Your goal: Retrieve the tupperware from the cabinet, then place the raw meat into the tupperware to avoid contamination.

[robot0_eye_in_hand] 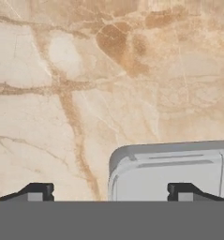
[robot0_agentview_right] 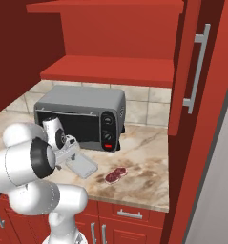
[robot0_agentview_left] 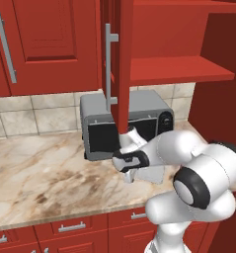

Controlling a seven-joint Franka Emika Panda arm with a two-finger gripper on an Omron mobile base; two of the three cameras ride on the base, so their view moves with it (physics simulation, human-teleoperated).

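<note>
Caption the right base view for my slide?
Open gripper above tupperware on marble counter, raw meat beside it.

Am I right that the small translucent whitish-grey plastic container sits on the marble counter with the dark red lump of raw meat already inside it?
Not quite: the dark red lump of raw meat lies on the marble counter beside the translucent whitish-grey plastic container, not inside it, as the right base view shows.
</note>
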